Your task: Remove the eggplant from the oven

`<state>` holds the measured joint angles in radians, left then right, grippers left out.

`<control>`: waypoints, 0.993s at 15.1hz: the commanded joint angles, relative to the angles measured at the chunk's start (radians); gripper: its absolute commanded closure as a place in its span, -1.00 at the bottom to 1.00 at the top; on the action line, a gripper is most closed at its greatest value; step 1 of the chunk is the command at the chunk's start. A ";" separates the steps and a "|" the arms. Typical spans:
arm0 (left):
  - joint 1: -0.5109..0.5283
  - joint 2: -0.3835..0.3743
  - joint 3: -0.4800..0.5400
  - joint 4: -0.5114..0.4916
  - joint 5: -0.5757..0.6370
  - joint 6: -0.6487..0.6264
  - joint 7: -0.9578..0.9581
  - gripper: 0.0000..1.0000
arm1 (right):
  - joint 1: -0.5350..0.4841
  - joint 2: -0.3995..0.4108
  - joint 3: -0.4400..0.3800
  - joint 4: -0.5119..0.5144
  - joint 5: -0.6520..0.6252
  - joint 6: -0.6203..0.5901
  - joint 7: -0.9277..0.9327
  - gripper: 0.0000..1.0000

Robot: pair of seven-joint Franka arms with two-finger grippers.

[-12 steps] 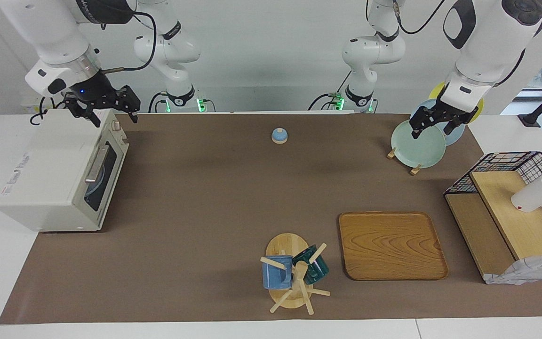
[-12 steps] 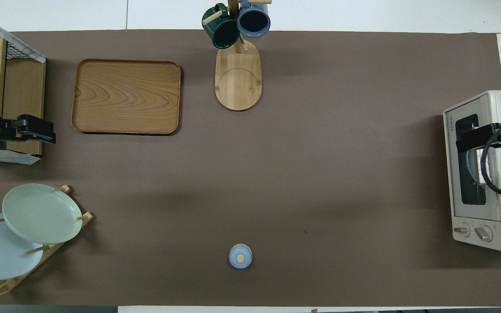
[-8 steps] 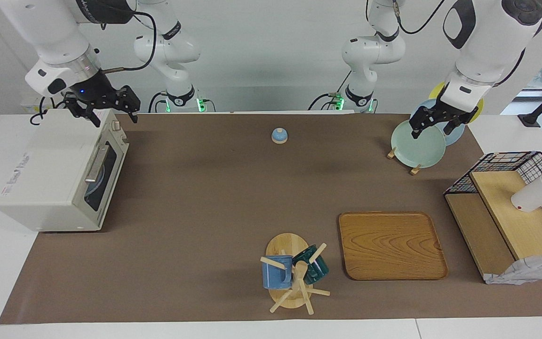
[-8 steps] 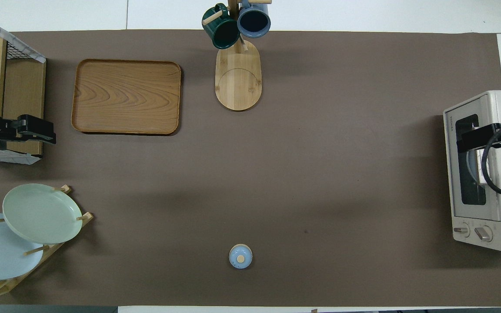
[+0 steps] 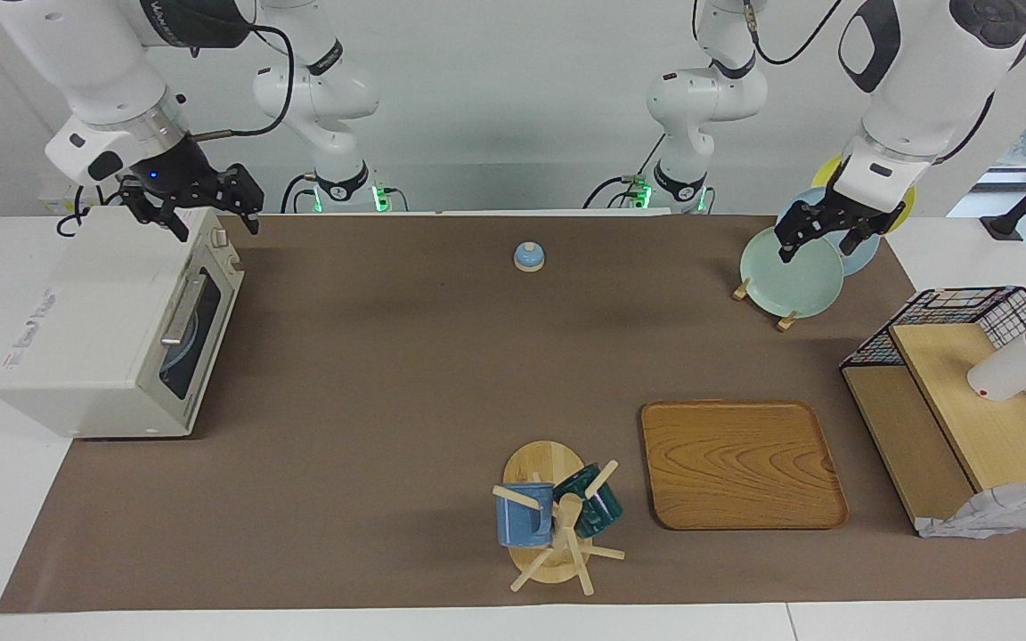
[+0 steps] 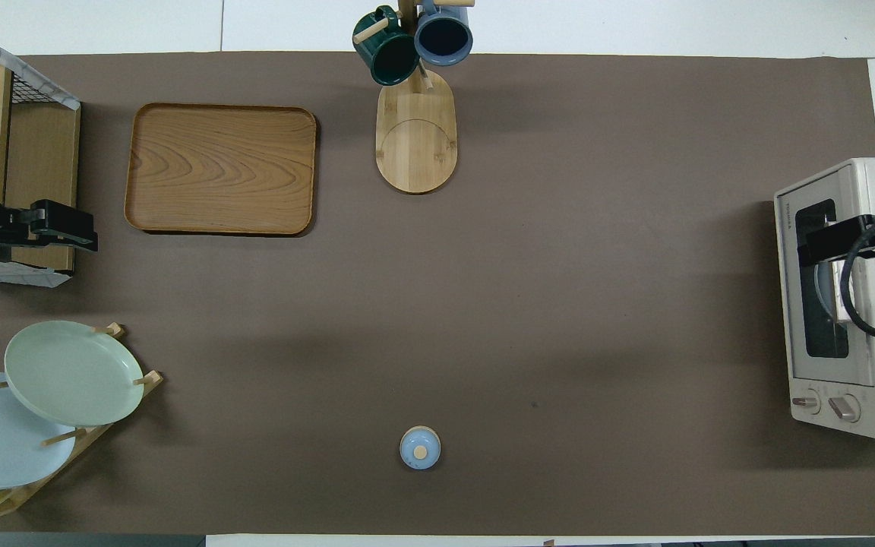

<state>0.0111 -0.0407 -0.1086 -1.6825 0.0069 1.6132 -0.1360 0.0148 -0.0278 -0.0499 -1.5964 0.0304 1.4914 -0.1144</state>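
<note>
Your oven (image 5: 112, 320) is sitting closed at the right arm's end of the counter (image 5: 406, 374), its door shut with the bar handle (image 5: 183, 310) across the glass. You are not seeing the eggplant anywhere; judging by the task, it is lying inside, though through the window only something pale and rounded is showing.

Your right tool (image 5: 194, 210) is hanging above the oven's front edge, by the door handle, fingers spread apart and carrying nothing. Your left tool (image 5: 823, 239) is waiting by the wooden shelf, also spread and empty.

The step in hand looks like opening the door. To do it well, you should be bringing the right tool out in front of the door first, then lowering it until the fingers are straddling the middle of the handle. Closing off-centre risks slipping. Once clamped, be pulling outward and down along the door's arc, not straight out, since a light oven may be sliding on the mat.
</note>
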 commanded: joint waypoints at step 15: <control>0.010 -0.018 -0.003 -0.013 -0.008 -0.004 0.004 -1.00 | -0.070 -0.060 -0.008 -0.339 -0.202 0.286 0.174 1.00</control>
<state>0.0111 -0.0407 -0.1086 -1.6825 0.0069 1.6132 -0.1359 -0.0297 -0.0711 -0.0637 -1.8716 -0.1364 1.7119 0.0450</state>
